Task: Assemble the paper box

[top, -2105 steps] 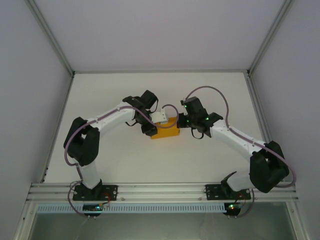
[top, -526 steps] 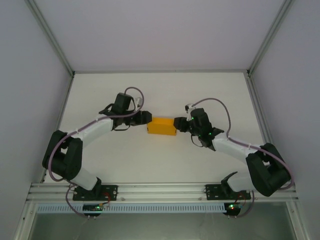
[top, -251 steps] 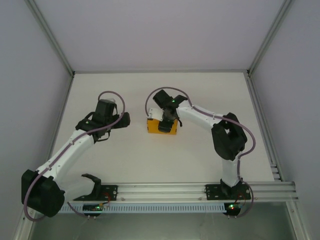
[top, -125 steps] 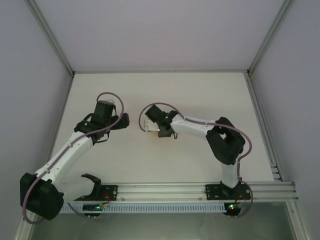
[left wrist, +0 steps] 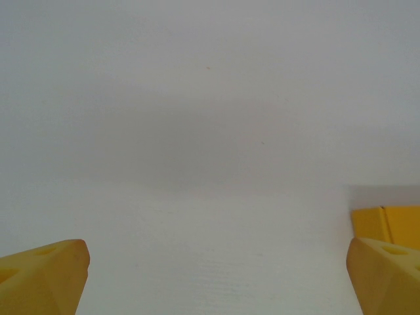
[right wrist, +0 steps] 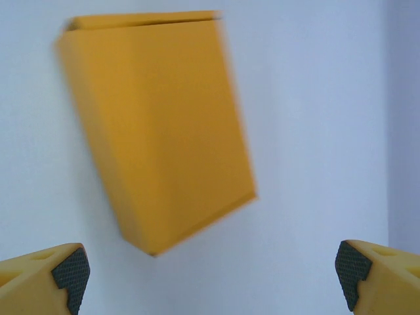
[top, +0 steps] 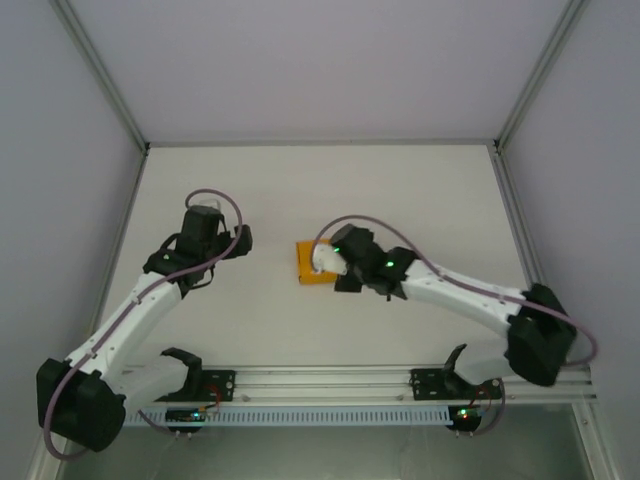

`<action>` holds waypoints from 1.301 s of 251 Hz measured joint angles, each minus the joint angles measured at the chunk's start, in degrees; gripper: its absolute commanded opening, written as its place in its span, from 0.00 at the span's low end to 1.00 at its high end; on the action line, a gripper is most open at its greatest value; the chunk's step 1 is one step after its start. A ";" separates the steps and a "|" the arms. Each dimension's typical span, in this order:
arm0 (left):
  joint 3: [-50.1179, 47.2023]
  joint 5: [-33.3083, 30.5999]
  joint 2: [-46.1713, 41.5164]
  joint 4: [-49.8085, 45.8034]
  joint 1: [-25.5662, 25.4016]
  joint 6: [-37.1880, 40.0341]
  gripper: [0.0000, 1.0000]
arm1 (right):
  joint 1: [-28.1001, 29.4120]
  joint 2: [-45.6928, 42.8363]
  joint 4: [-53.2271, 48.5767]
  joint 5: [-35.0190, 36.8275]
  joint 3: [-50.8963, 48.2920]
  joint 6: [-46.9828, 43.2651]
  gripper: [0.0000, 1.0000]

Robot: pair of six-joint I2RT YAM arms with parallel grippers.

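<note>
My right gripper (top: 320, 264) stood over the right part of the paper box (top: 304, 260), which lay flat on the white table (top: 400, 190) near its middle. Seen from above, my wrist covered much of the box and left its left edge and corners showing. In my right wrist view the jaws were spread wide, with the yellow fingertips (right wrist: 46, 275) and their dark pads in the bottom corners. Nothing was between them, so the right gripper (right wrist: 210, 272) held nothing. The paper box (right wrist: 161, 131) lay beyond those fingers, a closed, plain orange-yellow box, slightly blurred, with one short end turned towards me. My fingers were not touching it.

My left gripper (top: 244, 240) was off to the left of the box, apart from it, pointing towards it across bare table. In my left wrist view that left gripper (left wrist: 215, 279) was also wide open and empty, its yellow fingertips (left wrist: 387, 275) low at either side. A corner of the paper box (left wrist: 388, 224) showed at the right edge, just above my right-hand fingertip.
</note>
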 measured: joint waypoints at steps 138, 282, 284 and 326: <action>-27.78 -4.61 9.25 54.05 15.47 17.09 1.00 | -46.12 -4.68 43.41 -15.13 -31.23 32.63 0.99; -27.67 4.94 29.35 78.95 21.97 21.51 0.99 | -52.33 12.90 69.79 -25.88 -33.38 39.89 0.99; -27.52 5.05 29.33 78.88 21.92 21.57 0.99 | -52.33 12.90 69.83 -25.90 -33.38 39.89 0.99; -25.70 6.29 29.33 78.88 21.57 21.68 0.99 | -52.17 12.90 70.03 -25.88 -33.38 40.17 0.99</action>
